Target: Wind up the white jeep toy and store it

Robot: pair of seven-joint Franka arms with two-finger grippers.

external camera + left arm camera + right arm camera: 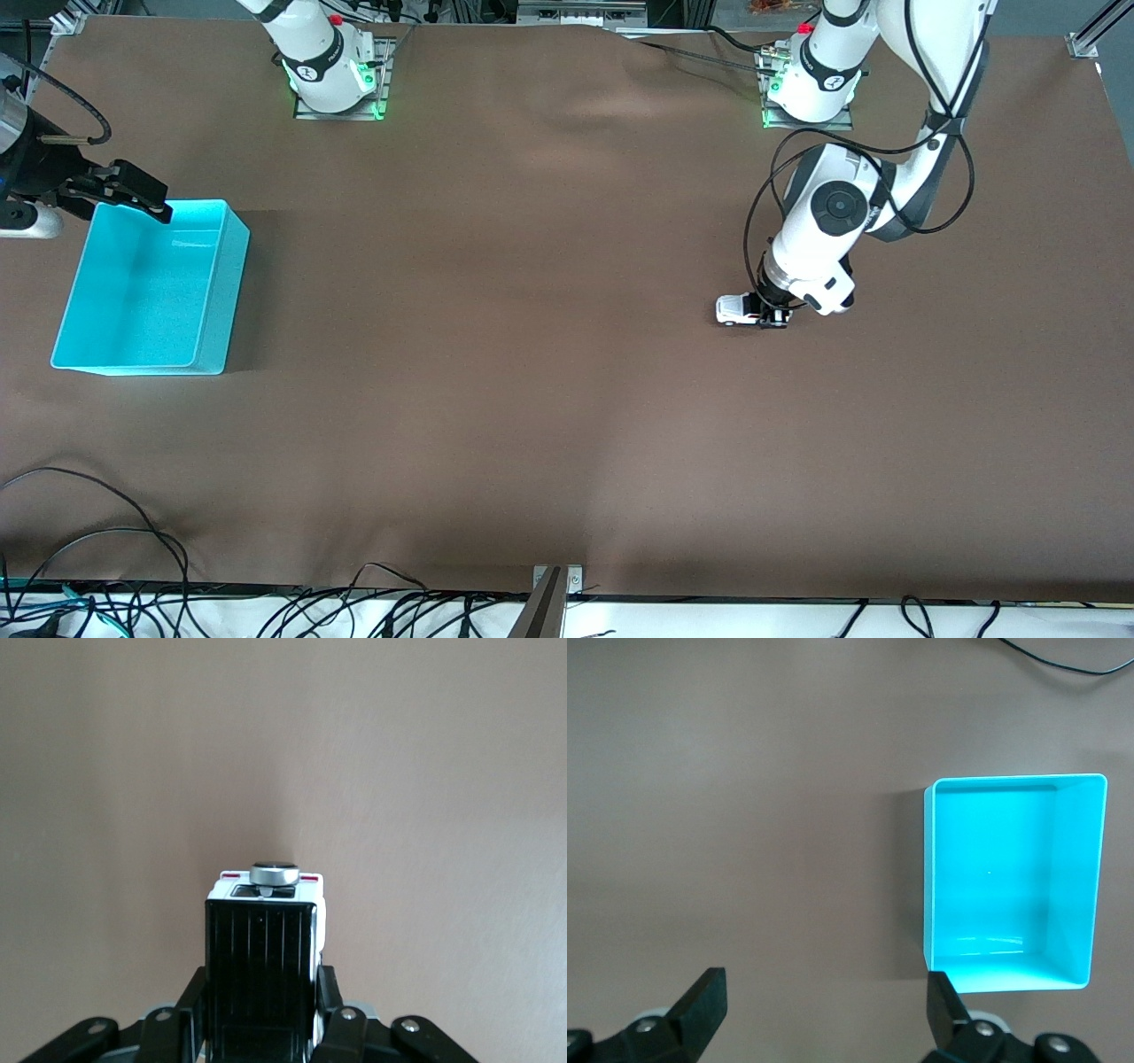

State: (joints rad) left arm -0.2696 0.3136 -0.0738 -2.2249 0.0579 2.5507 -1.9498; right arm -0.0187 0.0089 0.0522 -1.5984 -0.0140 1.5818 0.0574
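left hand [769, 315] gripping white jeep toy [737, 310] (tabletop)

Two glossy white Franka arms carry black joint bands, dark round joint caps and looping black cables, with green lights glowing at their bases. Black two-finger grippers show silver screws near the fingers; a small marking appears on each base, illegible.

The white jeep toy [266, 974] looks like shiny plastic with a ridged black roof and a shiny metal knob [274, 873]. The cyan bin [146, 292] is smooth, glossy plastic. The brown table cover [532, 354] is dull and a bit wrinkled.
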